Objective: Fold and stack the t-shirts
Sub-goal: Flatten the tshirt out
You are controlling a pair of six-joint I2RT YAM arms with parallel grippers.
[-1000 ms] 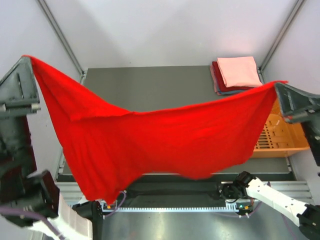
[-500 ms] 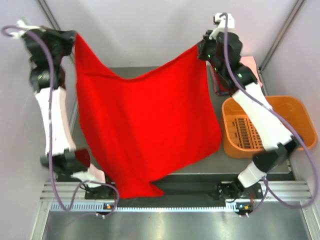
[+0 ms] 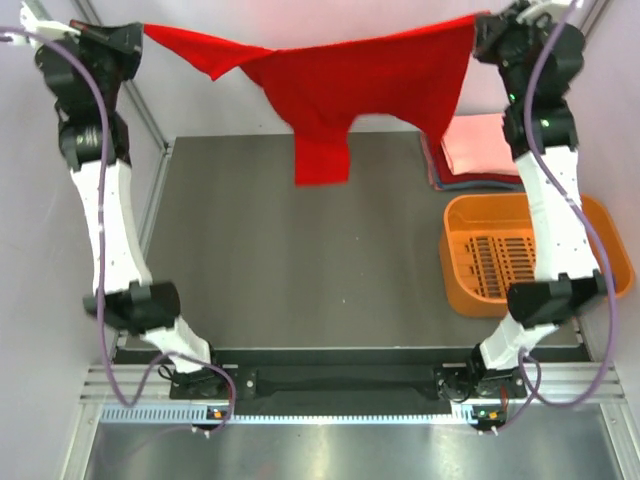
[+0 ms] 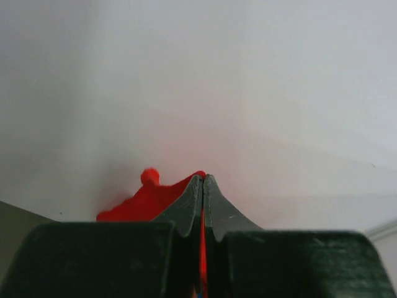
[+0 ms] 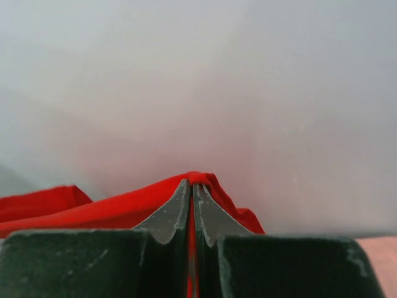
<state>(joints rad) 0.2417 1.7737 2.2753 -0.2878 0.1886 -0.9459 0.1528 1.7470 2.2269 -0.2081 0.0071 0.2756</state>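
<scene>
Red t-shirt (image 3: pixel 350 80) strung across top of frame, pinched at both ends.

Near to far: both arms rise from bases at bottom edge, long & nearly straight, L up the left side, R up the right. Bench (image 3: pixel 300 260) lies below. Orange basket (image 3: pixel 470 210) mid-right, folded stack (image 3: pixel 490 140) behind it, pink on top. Farthest: L pincer (image 3: pixel 135 35) upper left, R pincer (image 3: pixel 487 30) upper right, each w/ jaws pressed together on red cloth per wrist views. Held wide apart prob. so the cloth hangs open, one flap dangling at centre, for laying flat to fold.
</scene>
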